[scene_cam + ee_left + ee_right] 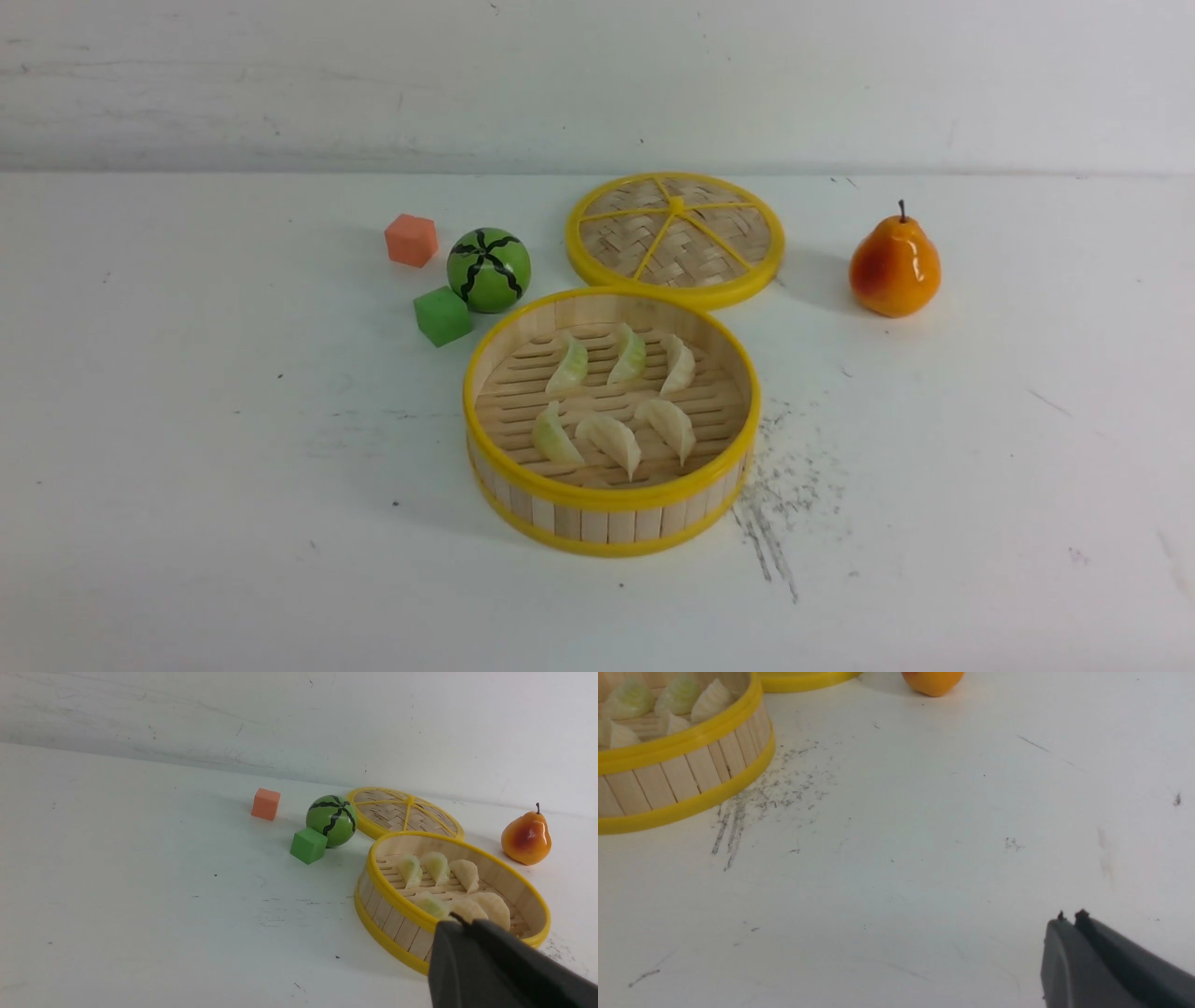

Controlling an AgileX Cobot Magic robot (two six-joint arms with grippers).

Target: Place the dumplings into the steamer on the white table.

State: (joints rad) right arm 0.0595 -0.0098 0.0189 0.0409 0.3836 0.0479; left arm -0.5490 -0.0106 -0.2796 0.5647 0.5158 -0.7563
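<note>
All six dumplings (611, 397) lie inside the steamer (611, 499) — two rows of three on the slatted floor, none left on the counter (187, 467) that I can find. Judged from that, the loading looks done; no further pick seems called for.

Relation that matters: steamer sits centre of the counter. In the left wrist view it lies just past the left tool (460, 924), whose tips overlap the near rim in the picture — whether they hang above it or short of it, can't tell from this angle. In the right wrist view only a corner of the steamer shows, well apart from the right tool (1069, 917). So the left arm is the nearer, by my reading. Dumplings' long axes run roughly front to back, slightly slanted, and differ from piece to piece.

Tools: left one clenched or very nearly, nothing between the tips. Right one clenched, empty, over bare counter.

Hidden or poor:
- neither arm appears in the front view, so heights are a guess
- left tool covers part of the near row in its own view
- right wrist view cuts off most of the steamer — only some dumplings show
- colour split of dumplings hard to call; greenish ones faint

Lid (674, 238) lies flat behind the steamer, touching or nearly; pear (893, 266), melon ball (488, 269) and cubes stand off to the sides
</note>
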